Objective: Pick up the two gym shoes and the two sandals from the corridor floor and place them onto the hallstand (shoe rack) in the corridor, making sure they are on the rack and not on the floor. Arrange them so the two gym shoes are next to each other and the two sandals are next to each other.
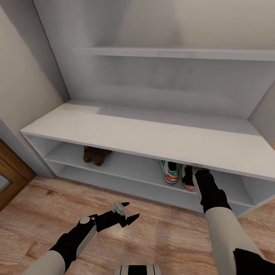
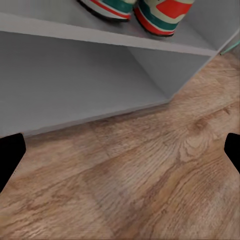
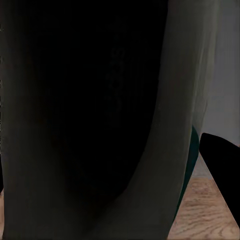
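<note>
The pale grey hallstand [image 1: 145, 133] stands ahead with its bench top bare. Both brown sandals [image 1: 95, 154] lie side by side on the upper low shelf at the left. The two gym shoes sit together on that shelf at the right: one [image 1: 170, 172] stands free. My right gripper [image 1: 200, 175] reaches under the bench top onto the other shoe [image 1: 187, 180] and is closed around it. In the right wrist view that shoe's dark inside [image 3: 90, 110] sits very close. My left gripper [image 1: 128, 214] hangs open over the corridor floor [image 1: 160, 236]. The left wrist view catches both sneakers' soles [image 2: 162, 15].
A brown wooden door frame [image 1: 11, 179] stands at the left beside the wall. The rack's lowest shelf [image 2: 75, 80] is bare. One wall shelf rises above the bench. Wood-plank floor [image 2: 150, 175] spreads in front of the rack.
</note>
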`<state>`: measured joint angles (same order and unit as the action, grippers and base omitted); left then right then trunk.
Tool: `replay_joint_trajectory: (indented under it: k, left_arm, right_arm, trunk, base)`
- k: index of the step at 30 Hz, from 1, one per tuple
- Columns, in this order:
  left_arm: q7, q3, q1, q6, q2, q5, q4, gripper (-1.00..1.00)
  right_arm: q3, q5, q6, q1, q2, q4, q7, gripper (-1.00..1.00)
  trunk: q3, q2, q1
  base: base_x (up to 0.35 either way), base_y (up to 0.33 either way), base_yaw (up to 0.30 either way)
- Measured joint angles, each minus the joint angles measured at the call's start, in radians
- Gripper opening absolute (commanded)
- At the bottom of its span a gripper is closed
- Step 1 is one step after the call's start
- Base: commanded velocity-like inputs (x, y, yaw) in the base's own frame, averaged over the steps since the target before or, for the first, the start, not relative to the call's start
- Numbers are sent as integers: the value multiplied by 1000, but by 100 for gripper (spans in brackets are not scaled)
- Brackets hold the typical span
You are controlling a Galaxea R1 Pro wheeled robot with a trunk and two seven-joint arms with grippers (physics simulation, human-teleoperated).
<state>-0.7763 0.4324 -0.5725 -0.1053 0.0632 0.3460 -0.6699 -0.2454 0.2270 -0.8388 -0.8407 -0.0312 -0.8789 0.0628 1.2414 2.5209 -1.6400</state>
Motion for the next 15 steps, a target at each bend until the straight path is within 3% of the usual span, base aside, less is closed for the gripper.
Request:
replay_joint_trajectory:
  k: [11, 12, 15]
  left_arm:
    - [0, 0, 0, 0, 0, 0, 0, 100]
    - [0, 0, 0, 0, 0, 0, 0, 100]
    - [0, 0, 0, 0, 0, 0, 0, 100]
  right_arm:
    - [0, -3, 0, 0, 1, 0, -1, -100]
    - [0, -3, 0, 0, 1, 0, -1, 100]
    - [0, -8, 1, 1, 2, 1, -1, 100]
  trunk:
    - [0, 0, 0]
    - [0, 0, 0]
    - [0, 0, -1]
  base:
    - [13, 0, 0]
    - [0, 0, 0]
    - [0, 0, 0]
